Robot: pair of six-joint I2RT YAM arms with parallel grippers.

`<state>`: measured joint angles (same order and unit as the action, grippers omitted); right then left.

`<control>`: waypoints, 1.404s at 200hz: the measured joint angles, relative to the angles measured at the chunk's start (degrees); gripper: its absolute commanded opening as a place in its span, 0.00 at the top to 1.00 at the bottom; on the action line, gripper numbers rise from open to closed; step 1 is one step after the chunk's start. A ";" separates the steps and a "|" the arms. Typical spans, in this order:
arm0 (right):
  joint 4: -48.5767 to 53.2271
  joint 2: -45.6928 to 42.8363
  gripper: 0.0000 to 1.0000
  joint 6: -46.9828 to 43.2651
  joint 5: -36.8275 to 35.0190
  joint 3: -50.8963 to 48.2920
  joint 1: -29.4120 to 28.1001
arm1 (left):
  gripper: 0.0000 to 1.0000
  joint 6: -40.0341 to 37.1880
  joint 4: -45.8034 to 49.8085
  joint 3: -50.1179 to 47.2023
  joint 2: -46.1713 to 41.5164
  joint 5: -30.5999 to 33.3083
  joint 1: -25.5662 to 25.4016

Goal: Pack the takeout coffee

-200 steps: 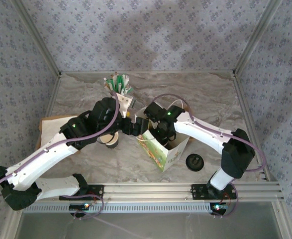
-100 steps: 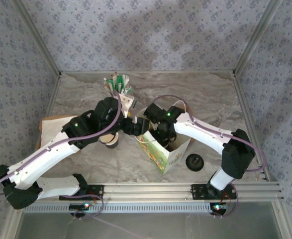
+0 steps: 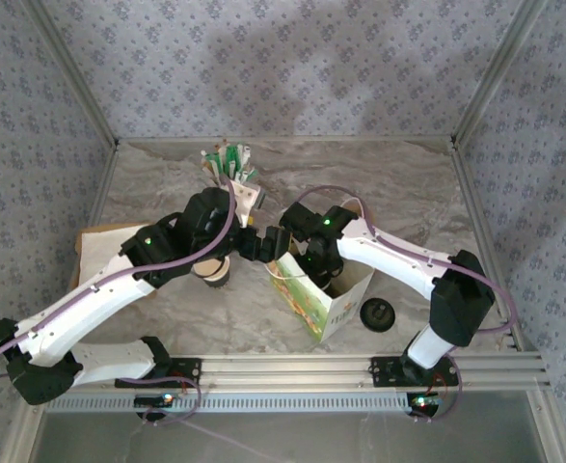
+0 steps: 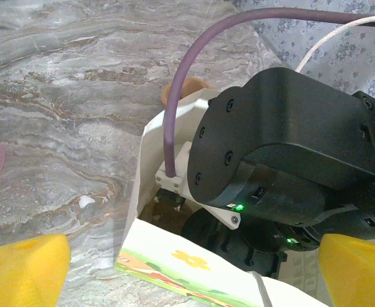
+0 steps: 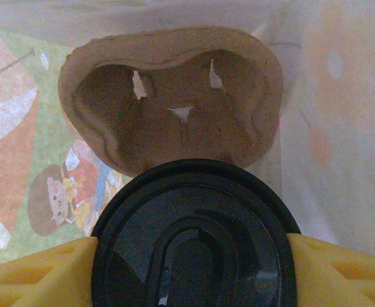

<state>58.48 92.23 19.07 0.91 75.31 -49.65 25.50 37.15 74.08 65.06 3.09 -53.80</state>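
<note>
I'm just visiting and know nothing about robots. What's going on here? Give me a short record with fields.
White bag: standing open
Takeout coffee: lidded, down inside the bag
Right gripper: in the bag, a finger each side of the coffee; grip unclear
Left gripper: open, at the bag's rim
Cup carrier: brown, in the bag beside the coffee
Loose black lid: outside, right of the bag
</note>
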 measured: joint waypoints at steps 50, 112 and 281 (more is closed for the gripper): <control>1.31 -0.13 0.24 0.61 -0.02 0.02 -0.13 | 0.00 0.02 -0.02 0.00 0.00 0.00 0.00; 2.75 -0.26 0.21 1.03 -0.04 0.07 -0.17 | 0.01 0.02 -0.02 0.00 0.00 0.00 0.00; 5.95 -0.20 0.12 1.70 0.00 2.78 -0.11 | 0.09 0.04 -0.09 -0.24 -1.66 -0.02 0.00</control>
<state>64.42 92.03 20.78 0.91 78.08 -49.76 25.54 37.06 73.84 63.40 3.07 -53.80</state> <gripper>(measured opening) 0.870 0.911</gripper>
